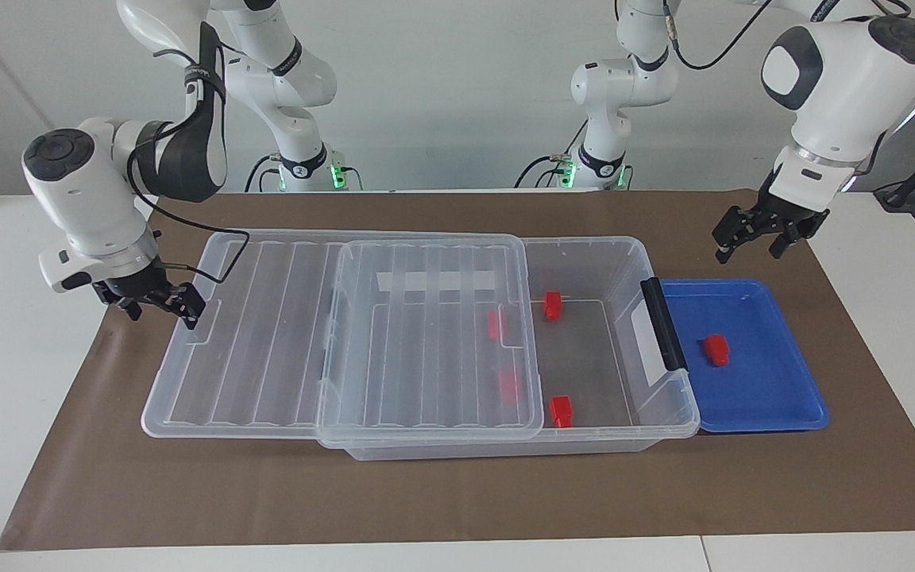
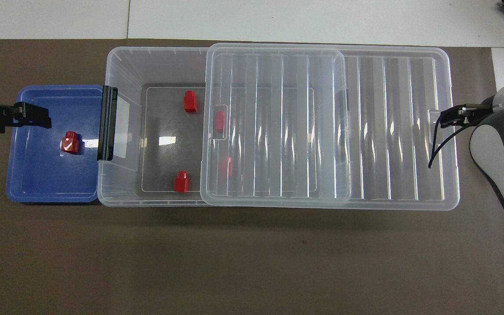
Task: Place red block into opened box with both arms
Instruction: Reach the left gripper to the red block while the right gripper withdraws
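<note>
The clear box (image 1: 668, 413) lies along the table, part uncovered at the left arm's end. Its ribbed lid (image 1: 267, 334) sits slid toward the right arm's end. My right gripper (image 1: 175, 306) is open at the lid's end tab (image 2: 433, 119). Several red blocks lie in the box; two show in the uncovered part (image 1: 553, 305) (image 1: 561, 411), and others show through the lid. One more red block (image 1: 716, 349) (image 2: 70, 142) rests in the blue tray (image 1: 775, 413). My left gripper (image 1: 746, 253) hangs open above the tray's outer edge, holding nothing.
The blue tray (image 2: 37, 192) butts against the box's black clip handle (image 1: 662, 324). A brown mat (image 1: 457, 492) covers the table. Two slimmer white arms with green-lit bases (image 1: 306, 171) stand at the robots' edge of the table.
</note>
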{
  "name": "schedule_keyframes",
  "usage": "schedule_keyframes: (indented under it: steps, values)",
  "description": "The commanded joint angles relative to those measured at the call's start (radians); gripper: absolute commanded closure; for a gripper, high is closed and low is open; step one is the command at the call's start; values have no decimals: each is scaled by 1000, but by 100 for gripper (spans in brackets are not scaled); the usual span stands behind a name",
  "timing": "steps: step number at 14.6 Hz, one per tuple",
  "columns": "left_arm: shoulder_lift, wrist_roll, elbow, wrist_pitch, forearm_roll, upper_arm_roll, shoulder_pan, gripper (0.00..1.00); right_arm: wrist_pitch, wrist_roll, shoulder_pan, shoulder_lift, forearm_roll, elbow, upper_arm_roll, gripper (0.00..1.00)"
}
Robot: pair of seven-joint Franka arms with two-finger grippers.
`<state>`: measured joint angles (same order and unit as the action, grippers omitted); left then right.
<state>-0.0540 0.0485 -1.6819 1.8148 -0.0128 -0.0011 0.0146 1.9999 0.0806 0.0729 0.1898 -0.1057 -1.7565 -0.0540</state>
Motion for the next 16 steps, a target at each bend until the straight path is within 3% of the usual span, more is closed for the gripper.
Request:
schedule_keyframes:
  steps: [1, 6, 10, 16]
  values:
    - [-36, -7, -63, 111, -3, 0, -4, 0, -23, -27, 16, -16, -43, -5, 3, 0]
    - [-35, -68, -260, 369, -3, 0, -13, 0, -24, -25, 16, -29, -68, -5, 6, 0]
    - [-64, -220, -280, 408, -3, 0, -82, 0, -38, -2, -1, -58, -45, 11, 19, 0]
    - [-196, -233, -295, 586, -3, 0, -96, 0, -170, 16, 2, -147, 96, 77, 37, 0]
